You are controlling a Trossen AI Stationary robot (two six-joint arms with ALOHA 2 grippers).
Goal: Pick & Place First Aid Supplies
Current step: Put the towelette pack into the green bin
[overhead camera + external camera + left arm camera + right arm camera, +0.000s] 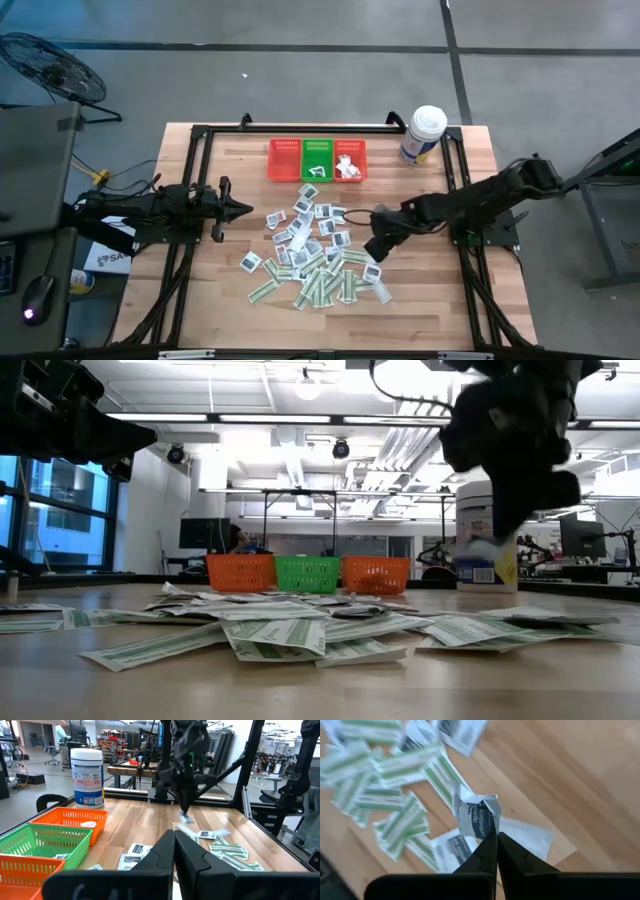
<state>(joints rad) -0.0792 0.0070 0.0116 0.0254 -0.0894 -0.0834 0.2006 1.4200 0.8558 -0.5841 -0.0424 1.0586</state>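
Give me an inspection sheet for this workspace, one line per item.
Surface: wooden table, dark frame rails at its edges.
Job's things: packets scattered mid-table; a few in the red basket and green basket.
Clutter: white tub at the far edge; second red basket.
Grippers: right gripper shut on a white packet, lifted above the pile; left gripper shut, holding nothing, beside the pile.
Cables: some by the left arm's base.
Surroundings: fan, mouse, a person far off.
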